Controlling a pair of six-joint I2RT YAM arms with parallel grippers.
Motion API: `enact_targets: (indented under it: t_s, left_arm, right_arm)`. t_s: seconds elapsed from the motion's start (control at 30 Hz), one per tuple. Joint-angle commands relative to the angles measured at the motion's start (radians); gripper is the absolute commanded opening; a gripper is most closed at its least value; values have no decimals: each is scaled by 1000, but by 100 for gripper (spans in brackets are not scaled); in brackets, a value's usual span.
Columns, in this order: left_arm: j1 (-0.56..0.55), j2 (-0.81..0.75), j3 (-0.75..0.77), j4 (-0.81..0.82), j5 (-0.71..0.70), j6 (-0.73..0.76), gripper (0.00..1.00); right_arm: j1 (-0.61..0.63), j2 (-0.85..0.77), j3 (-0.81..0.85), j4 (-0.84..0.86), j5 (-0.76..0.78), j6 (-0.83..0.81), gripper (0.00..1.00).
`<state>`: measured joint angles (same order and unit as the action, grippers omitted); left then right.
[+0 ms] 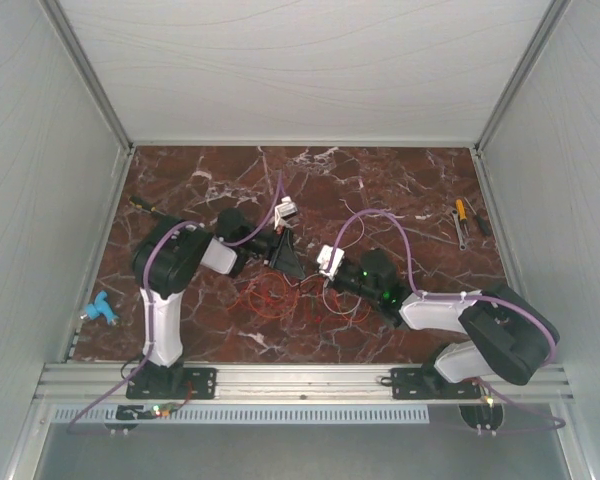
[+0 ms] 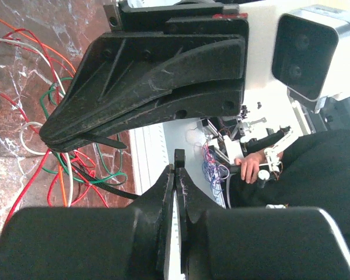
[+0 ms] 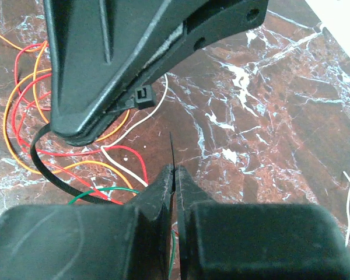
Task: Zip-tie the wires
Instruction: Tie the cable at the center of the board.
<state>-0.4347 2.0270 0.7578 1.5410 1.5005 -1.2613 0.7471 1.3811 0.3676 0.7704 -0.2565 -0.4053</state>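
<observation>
The right tool (image 3: 174,172) has its jaws pressed together, and a thin dark sliver stands out of the seam. I take it for the tail of the zip tie (image 3: 36,158) seen edge-on, though that view alone does not settle it. The left wrist view supports it, since a short black strip pokes out of the right tool's closed tip there. The left tool (image 2: 176,168) is likewise pressed together. In the right wrist view the tie's square head (image 3: 143,96) sits caught in its seam, partway along the jaw rather than at the tip. Between the two tools the strip bows in a curve, down from the left tool's tip toward the counter (image 1: 380,180) and back toward the right tool, so its long axis runs roughly left to right. The move ahead, as I judge it, is feeding tail into head. The head lies just left and slightly far of the right tool, with the two tools close together in the overhead view, so the right arm is the one to carry the tail across. The wires (image 1: 270,297) lie in loose loops on the counter, just near of both tools and under the bow. Red and orange strands cross the strip, but whether they run inside the loop I cannot tell. A screwdriver (image 1: 461,214) lies well apart at the far right.
</observation>
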Motion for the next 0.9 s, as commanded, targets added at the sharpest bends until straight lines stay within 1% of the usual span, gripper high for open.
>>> enact_targets:
  t_s: [0.0,0.63,0.87]
  left_arm:
    - [1,35,53,114,33,-59,0]
    - [-7,79,90,120,55,-59,0]
    - [-12,89,101,120,58,-66,0]
  right_arm:
    - [8,-24,4,77,17,-51,0]
    - [21,-38,7,76,-16,-41,0]
    - [38,-35,4,82,-6,-38,0]
